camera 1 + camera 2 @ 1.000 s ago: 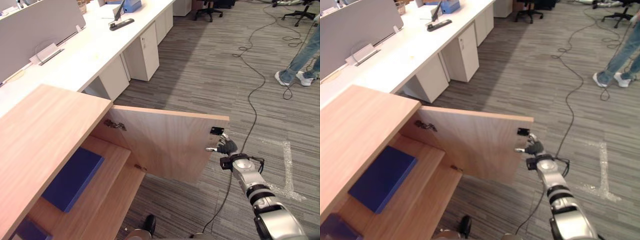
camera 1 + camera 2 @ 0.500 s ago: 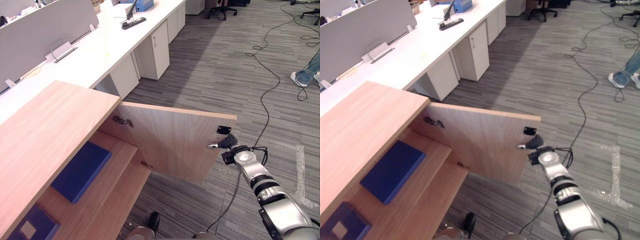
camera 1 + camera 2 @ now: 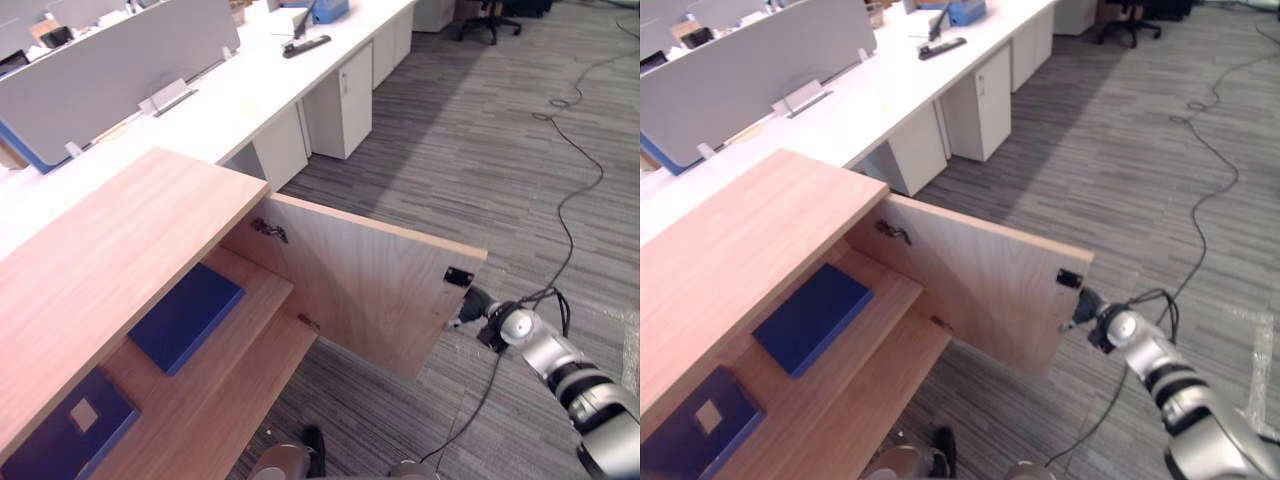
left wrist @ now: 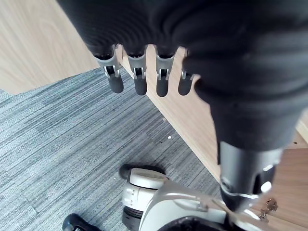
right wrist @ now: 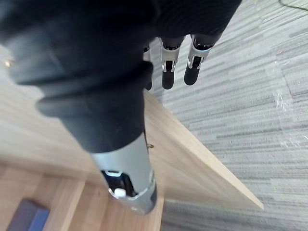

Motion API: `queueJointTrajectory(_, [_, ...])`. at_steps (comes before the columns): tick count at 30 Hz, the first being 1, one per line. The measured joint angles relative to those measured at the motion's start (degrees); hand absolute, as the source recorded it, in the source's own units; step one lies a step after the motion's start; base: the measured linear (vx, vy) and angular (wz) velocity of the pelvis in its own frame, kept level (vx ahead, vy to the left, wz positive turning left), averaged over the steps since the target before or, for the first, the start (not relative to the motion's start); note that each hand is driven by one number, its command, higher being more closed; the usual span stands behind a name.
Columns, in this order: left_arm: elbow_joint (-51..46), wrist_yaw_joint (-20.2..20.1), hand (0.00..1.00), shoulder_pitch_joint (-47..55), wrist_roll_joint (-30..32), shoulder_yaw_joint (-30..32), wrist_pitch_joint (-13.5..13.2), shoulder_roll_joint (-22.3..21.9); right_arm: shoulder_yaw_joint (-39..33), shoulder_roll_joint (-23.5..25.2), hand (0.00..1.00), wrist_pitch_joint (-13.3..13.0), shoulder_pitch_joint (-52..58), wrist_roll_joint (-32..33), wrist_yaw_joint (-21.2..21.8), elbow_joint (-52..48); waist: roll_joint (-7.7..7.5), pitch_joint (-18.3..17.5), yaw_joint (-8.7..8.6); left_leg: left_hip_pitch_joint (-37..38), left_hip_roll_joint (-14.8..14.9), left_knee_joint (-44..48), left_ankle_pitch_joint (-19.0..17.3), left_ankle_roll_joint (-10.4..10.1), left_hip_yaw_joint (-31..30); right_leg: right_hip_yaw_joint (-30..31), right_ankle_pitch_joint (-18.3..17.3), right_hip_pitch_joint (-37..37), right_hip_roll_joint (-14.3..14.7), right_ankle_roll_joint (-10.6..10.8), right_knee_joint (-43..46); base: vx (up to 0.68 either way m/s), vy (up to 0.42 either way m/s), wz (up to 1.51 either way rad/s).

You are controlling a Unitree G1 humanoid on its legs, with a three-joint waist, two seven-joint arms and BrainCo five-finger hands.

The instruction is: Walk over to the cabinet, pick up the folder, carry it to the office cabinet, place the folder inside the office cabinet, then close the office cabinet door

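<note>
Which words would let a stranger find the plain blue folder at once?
Look at the wooden cabinet whose door stands open. The folder lies flat on a shelf inside. Unlike its blue neighbour, it carries no pale label.

The office cabinet and its door are pale honey wood with a fine grain. The folder is deep blue, and the second folder is a darker navy with a pale square on it. The floor is grey carpet in thin streaks. The desk is white. The right hand is black over silver.
</note>
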Motion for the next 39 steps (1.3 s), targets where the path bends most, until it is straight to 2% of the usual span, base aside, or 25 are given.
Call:
queueJointTrajectory(1, [0.1,0.1,0.00,-0.1,0.0,0.0,0.1,0.3,-0.2,0.0,0.00,0.0,1.4,-0.5,0.2,-0.7,-0.26,-0.1,-0.24,0.3,0.9,2.1,-1.4,0.1,1.4,-0.8,0.0,0.1,-0.1,0.0,0.0,0.03,0.059,0.75])
queueJointTrajectory(3, [0.1,0.1,0.00,-0.9,0.7,-0.7,0.2,2.1,-1.7,0.5,0.00,0.1,6.8,-1.2,0.6,-1.9,-1.05,-0.4,-1.62,1.9,4.3,5.7,-5.6,0.1,6.2,-6.0,0.2,-0.5,-0.8,0.0,0.0,0.03,0.098,1.09])
queueJointTrajectory(5, [0.1,0.1,0.00,-1.7,1.3,-1.2,0.2,2.7,-3.3,0.8,0.00,0.4,9.5,-2.0,1.0,-1.9,-1.04,-0.5,-2.09,2.7,5.6,2.8,-6.9,-1.0,8.0,-9.2,0.7,-1.2,-1.3,0.6,0.2,0.04,0.156,1.06])
queueJointTrajectory(6, [0.0,0.0,0.00,-2.4,1.6,-1.3,0.3,2.9,-4.3,1.1,0.00,0.7,11.2,-2.5,1.4,-1.9,-1.03,-0.4,-2.56,2.8,5.2,-1.4,-6.9,-2.2,8.1,-11.2,1.2,-1.9,-1.5,1.0,0.4,0.03,0.222,1.23])
queueJointTrajectory(7, [0.0,0.0,0.00,-3.1,1.9,-1.5,0.3,3.3,-5.8,2.0,0.00,0.9,13.6,-2.9,1.6,-1.9,-1.16,-0.5,-2.80,3.4,3.3,-7.7,-5.8,-2.3,7.2,-13.2,2.3,-2.6,-1.4,1.4,-0.6,-0.02,0.186,1.09])
queueJointTrajectory(8, [0.0,0.0,0.00,-3.2,2.0,-2.0,0.4,3.9,-6.8,4.4,0.00,1.2,15.1,-3.0,1.7,-1.8,-3.26,-0.6,-2.73,4.0,0.9,-12.6,-2.3,-2.4,6.2,-14.0,4.0,-2.9,-1.8,1.5,-2.7,-0.02,0.153,0.76])
queueJointTrajectory(10, [0.1,-0.1,0.00,-3.0,2.5,-2.5,0.6,4.3,-7.7,7.8,0.00,1.2,16.6,-3.0,1.8,-1.4,-4.08,-0.9,-2.64,6.4,-1.6,-20.0,1.9,-1.7,5.4,-14.3,6.4,-2.1,-1.9,1.8,-5.6,-0.02,0.113,0.37])
queueJointTrajectory(13, [0.1,-0.5,0.00,-3.0,3.0,-3.1,0.6,4.2,-7.7,11.6,0.00,1.1,16.7,-2.9,1.6,0.6,-3.91,-1.0,-2.53,8.8,-3.4,-25.5,5.0,-1.0,4.2,-14.4,7.4,-1.0,-2.0,2.4,-7.1,-0.05,0.096,0.17])
queueJointTrajectory(16, [0.2,-0.7,0.00,-3.0,3.1,-3.3,0.5,4.2,-7.6,15.3,0.00,1.1,15.6,-3.0,0.8,1.6,-3.85,-1.0,-1.64,9.5,-4.1,-30.1,8.4,-0.2,3.3,-14.7,7.7,-2.2,-2.3,2.3,-6.7,-0.10,0.048,0.13])
queueJointTrajectory(17, [0.2,-0.7,0.00,-3.0,3.1,-3.1,0.5,4.2,-7.5,16.4,0.00,1.1,14.3,-3.1,0.7,2.2,-3.92,-0.9,-0.83,9.0,-4.1,-30.6,9.1,-0.2,3.1,-14.7,7.6,-3.3,-2.5,2.3,-6.0,-0.10,0.035,0.08])
queueJointTrajectory(21, [1.4,-0.6,0.00,-2.5,3.3,-0.4,0.7,4.1,-6.4,19.1,0.00,1.2,9.8,-3.2,0.2,3.8,-3.98,-0.7,1.42,8.0,-4.1,-30.9,10.2,0.2,2.7,-14.5,7.5,-4.8,-2.8,1.8,-4.6,-0.11,0.029,0.03])
queueJointTrajectory(24, [1.3,-0.4,0.00,-2.6,3.3,0.5,0.6,4.1,-3.6,21.0,0.00,1.2,6.1,-3.2,0.0,4.7,-4.11,-0.2,2.28,7.1,-4.2,-30.9,10.9,0.4,1.8,-14.4,7.1,-5.7,-3.1,1.4,-3.5,-0.07,0.031,0.08])
queueJointTrajectory(28, [1.2,-0.3,0.00,-3.2,3.2,1.3,0.6,4.1,4.4,22.3,0.00,1.2,2.5,-3.3,0.2,4.1,-4.76,0.5,3.21,6.9,-4.1,-30.9,11.1,0.4,1.0,-14.4,7.0,-6.0,-3.1,1.3,-2.9,-0.04,0.019,0.02])
queueJointTrajectory(29, [1.2,-0.2,0.00,-3.7,3.2,1.4,0.6,4.1,8.4,22.8,0.00,1.2,1.0,-3.3,0.7,3.4,-5.06,0.7,3.68,6.8,-4.0,-30.9,11.0,0.5,0.9,-14.3,7.0,-6.2,-3.0,1.3,-2.8,0.00,0.000,0.00])
queueJointTrajectory(32, [1.2,0.0,0.00,-4.8,2.9,2.1,0.6,4.1,16.9,24.3,0.00,1.2,-2.3,-3.4,4.0,0.6,-6.04,1.2,4.75,6.7,-3.7,-30.9,11.2,0.5,0.6,-14.2,6.8,-6.2,-2.6,1.0,-2.9,0.00,0.000,0.00])
queueJointTrajectory(33, [1.2,0.0,0.00,-5.4,2.7,2.8,0.6,4.1,20.8,26.2,0.00,1.2,-4.0,-3.3,5.8,-0.3,-6.64,1.4,5.56,6.8,-3.5,-30.9,11.5,0.2,0.5,-14.2,6.9,-6.2,-2.3,0.7,-2.8,0.00,0.000,0.00])
queueJointTrajectory(36, [1.2,0.1,0.00,-6.5,2.5,4.1,0.6,4.1,24.4,31.0,0.00,1.1,-7.2,-2.6,8.0,-0.2,-7.68,2.0,6.92,7.3,-3.1,-30.9,11.6,0.2,-0.1,-14.2,7.3,-5.2,-1.6,0.2,-2.9,0.01,-0.006,0.07])
queueJointTrajectory(39, [1.2,0.2,0.00,-7.0,2.0,4.2,0.6,3.9,24.3,35.2,0.00,0.9,-10.9,-1.0,7.7,1.3,-8.52,2.4,8.22,7.3,-2.9,-30.9,11.7,0.1,-0.7,-14.0,7.3,-4.8,-1.0,0.0,-3.4,0.01,-0.007,0.12])
